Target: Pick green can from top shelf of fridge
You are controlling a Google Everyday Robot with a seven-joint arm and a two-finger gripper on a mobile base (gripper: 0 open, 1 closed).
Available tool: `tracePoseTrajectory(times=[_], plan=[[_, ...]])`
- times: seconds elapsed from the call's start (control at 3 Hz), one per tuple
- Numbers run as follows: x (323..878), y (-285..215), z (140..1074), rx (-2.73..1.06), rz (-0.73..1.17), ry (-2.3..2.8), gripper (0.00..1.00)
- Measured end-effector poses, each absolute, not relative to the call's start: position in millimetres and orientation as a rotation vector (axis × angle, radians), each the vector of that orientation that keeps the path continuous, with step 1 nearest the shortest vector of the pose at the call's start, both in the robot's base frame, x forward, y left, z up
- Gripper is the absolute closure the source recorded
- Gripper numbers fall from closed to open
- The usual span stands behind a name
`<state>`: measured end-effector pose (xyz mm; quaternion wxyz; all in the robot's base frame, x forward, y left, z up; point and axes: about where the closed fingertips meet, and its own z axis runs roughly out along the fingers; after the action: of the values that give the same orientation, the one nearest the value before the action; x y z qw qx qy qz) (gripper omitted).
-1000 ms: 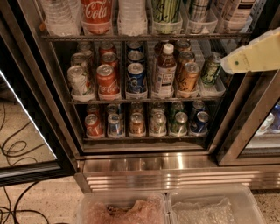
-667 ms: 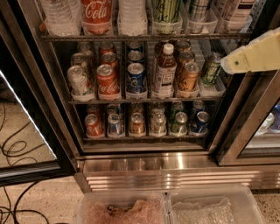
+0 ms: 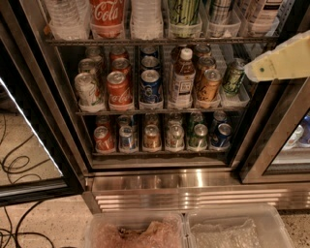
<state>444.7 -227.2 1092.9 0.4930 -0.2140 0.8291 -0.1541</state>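
At the left edge of the frame the open glass door point(image 3: 34, 186) swings out over a speckled floor where dark cables point(image 3: 17, 162) loop. The fridge point(image 3: 193, 196) fills the middle, seen from above and in front, its ribbed steel base low in the frame.

On the uppermost shelf in view, along the top edge, clear trays hold from left to right a water bottle point(image 3: 65, 17), a Coca-Cola bottle point(image 3: 106, 13), another clear bottle point(image 3: 145, 17), then the green can point(image 3: 183, 12) at upper centre, upright, with a striped can point(image 3: 220, 9) just beside it on the right. Only the lower parts of these show.

The middle shelf carries a pale can point(image 3: 86, 89), a red can point(image 3: 118, 88), a blue can point(image 3: 150, 86), a brown bottle point(image 3: 182, 77) with a white cap standing directly below the green can, an orange can point(image 3: 209, 85) and a dark green can point(image 3: 234, 75) at the right end. The lower shelf point(image 3: 160, 152) holds a row of smaller cans.

The gripper point(image 3: 256, 70) enters from the upper right as a cream wedge, its tip near the dark green can, lower than the green can and well to its right. Whether it is spread or pressed together cannot be told, and it holds nothing visible.

Two clear plastic bins point(image 3: 184, 218) sit side by side at the bottom edge.
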Motion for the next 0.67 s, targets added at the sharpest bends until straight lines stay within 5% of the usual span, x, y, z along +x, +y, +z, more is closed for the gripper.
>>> tracePoseTrajectory(times=[0.67], plan=[[444.7,-227.2,1092.9,-0.519,-0.374,2.011,0.0]])
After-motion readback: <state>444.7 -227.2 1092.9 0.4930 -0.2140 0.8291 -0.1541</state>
